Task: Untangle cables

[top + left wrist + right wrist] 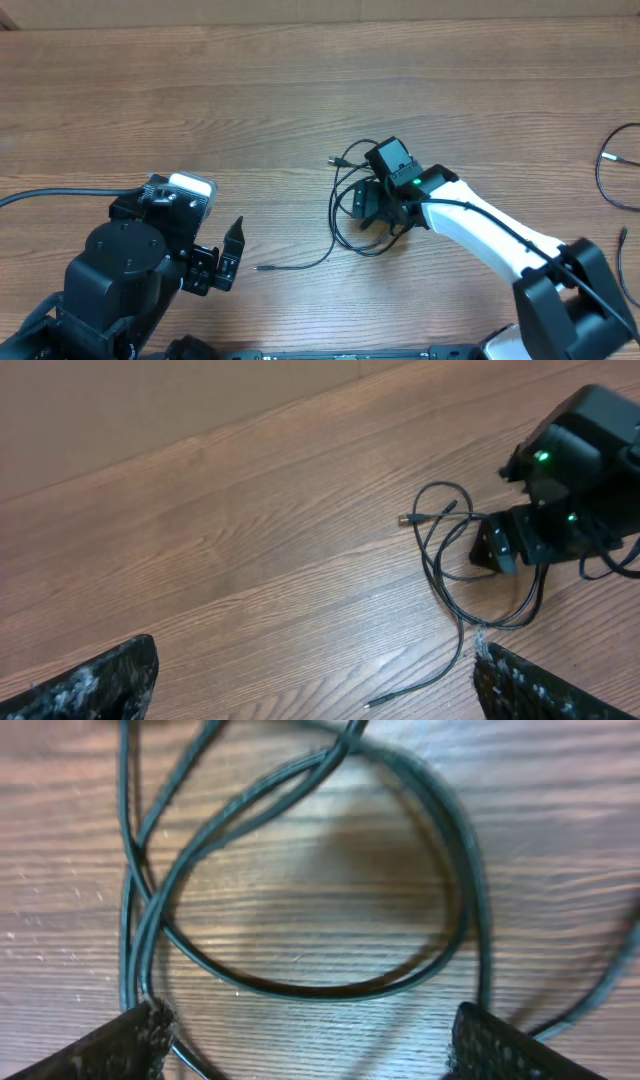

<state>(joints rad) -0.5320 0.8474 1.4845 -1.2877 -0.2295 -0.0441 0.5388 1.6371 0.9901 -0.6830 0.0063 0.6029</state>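
The cables (345, 212) lie as thin black loops on the wooden table, mid-right. One silvery plug end (338, 160) points up-left, and a loose tail ends in a small plug (262, 268) toward the left arm. My right gripper (372, 205) hangs right over the loops. In the right wrist view it (305, 1050) is open, the cable loops (300, 985) lie just past its fingertips (100, 1050), and one strand runs under the left tip. My left gripper (220, 262) stands open, well left of the bundle. In its own view it (315, 690) holds nothing, and the cable tail (375, 702) lies between its fingers.
Another thin black cable (615, 175) curls at the table's right edge, with a further strand (622, 240) below it. A thick black arm cable (50, 195) runs off to the left. The right arm's white link (480, 235) stretches toward the lower right.
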